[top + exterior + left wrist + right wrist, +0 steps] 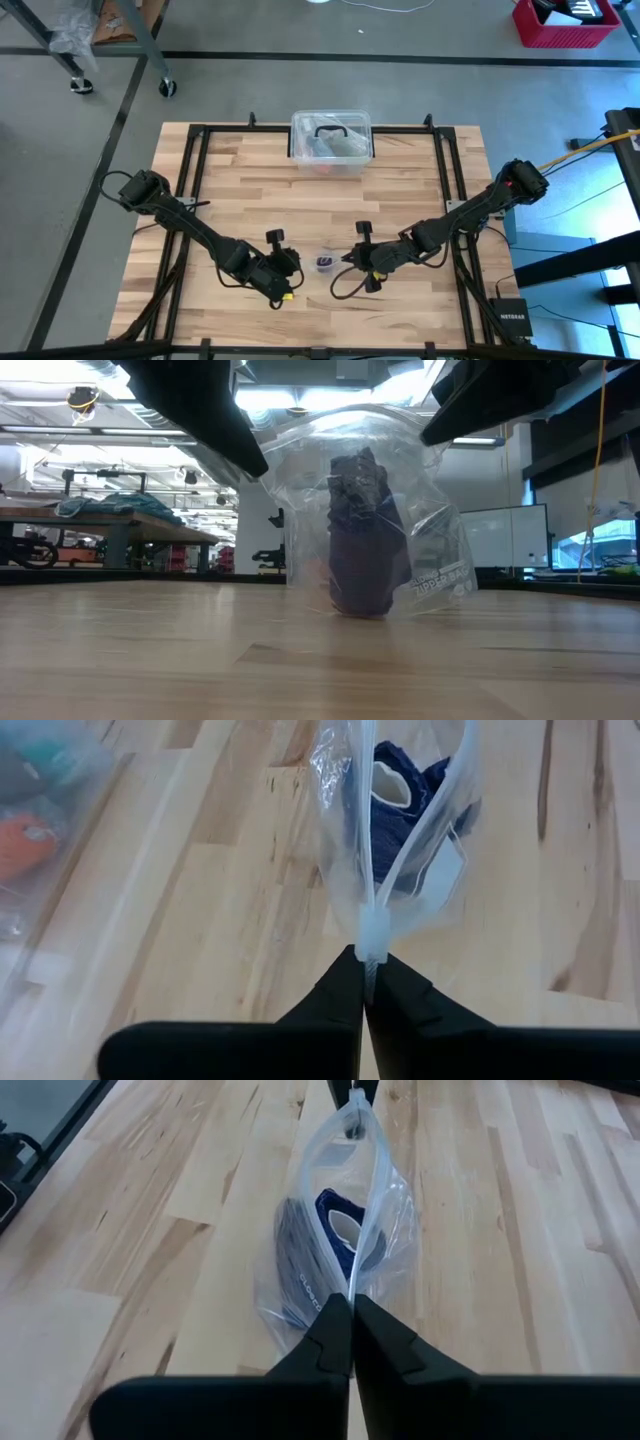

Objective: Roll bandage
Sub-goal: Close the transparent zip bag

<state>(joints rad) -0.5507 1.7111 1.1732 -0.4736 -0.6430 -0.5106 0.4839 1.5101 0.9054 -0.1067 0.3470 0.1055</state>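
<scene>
The bandage (358,550), a bunched dark navy strip, sits inside a clear plastic zip bag (420,510) that stands on the wooden table near its front middle (326,262). The bag's bottom (360,610) rests on the wood. My left gripper (365,965) is shut on one end of the bag's top edge. My right gripper (350,1302) is shut on the opposite end. The bandage (400,800) shows through the open mouth of the bag, and in the right wrist view the bandage (310,1260) fills the bag's lower part. My left gripper pinches the end of the bag's zip edge (372,932) between its two fingers, slanting down from the table's left. The bag hangs below the edge, upright, with its bottom on the table. My right gripper pinches the other end of the zip edge (358,1275) between its two fingers, slanting down from the table's right. The top edge runs between the two grippers, its two lips parted in the middle.
A clear plastic box with a black handle (332,140) stands at the table's far edge, in the middle. Black frame rails (195,200) run along the table's sides. Bare wood lies around the bag on all sides.
</scene>
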